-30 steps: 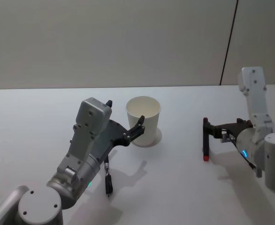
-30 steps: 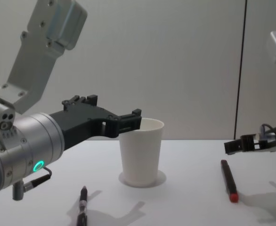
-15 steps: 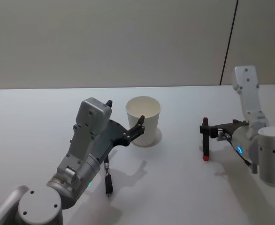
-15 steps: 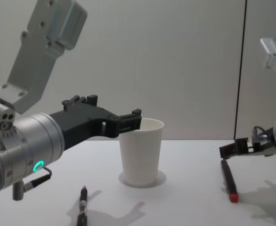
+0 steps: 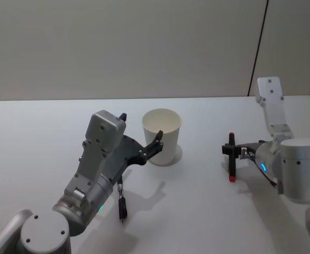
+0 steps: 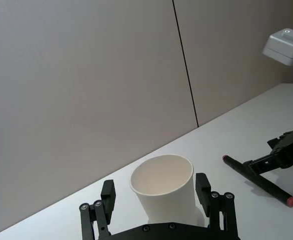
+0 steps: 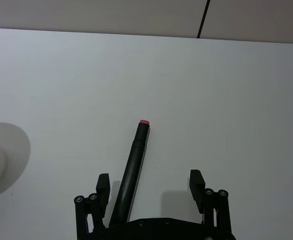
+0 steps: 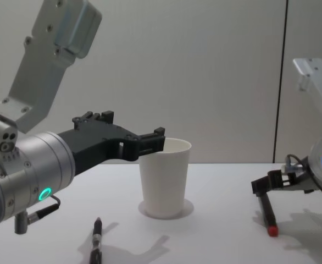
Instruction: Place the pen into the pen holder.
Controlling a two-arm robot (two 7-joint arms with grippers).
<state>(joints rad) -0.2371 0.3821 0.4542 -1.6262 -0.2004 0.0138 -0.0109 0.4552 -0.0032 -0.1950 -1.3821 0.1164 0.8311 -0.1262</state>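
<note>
The pen holder is a white paper cup [image 5: 162, 136] [image 8: 164, 177] [image 6: 165, 189] standing upright mid-table. My left gripper [image 5: 141, 128] [image 8: 132, 132] [image 6: 155, 189] hovers at rim height just left of it, open, and the cup sits ahead between its fingers. A black pen with a red tip [image 5: 231, 165] [image 8: 267, 212] [image 7: 133, 162] lies on the table at the right. My right gripper [image 5: 234, 150] [image 8: 262, 186] [image 7: 150, 182] is open and low over the pen's black end, which lies between the fingers, nearer one of them. A second black pen [image 5: 121, 203] [image 8: 96, 242] lies under my left arm.
The white table [image 5: 197, 211] runs back to a plain grey wall [image 5: 144, 47] with a dark vertical seam at the right. The cup's shadow and both arms' shadows fall on the tabletop.
My right gripper has moved left and now straddles the red-tipped pen's black end. The left arm, the cup and both pens have stayed put.
</note>
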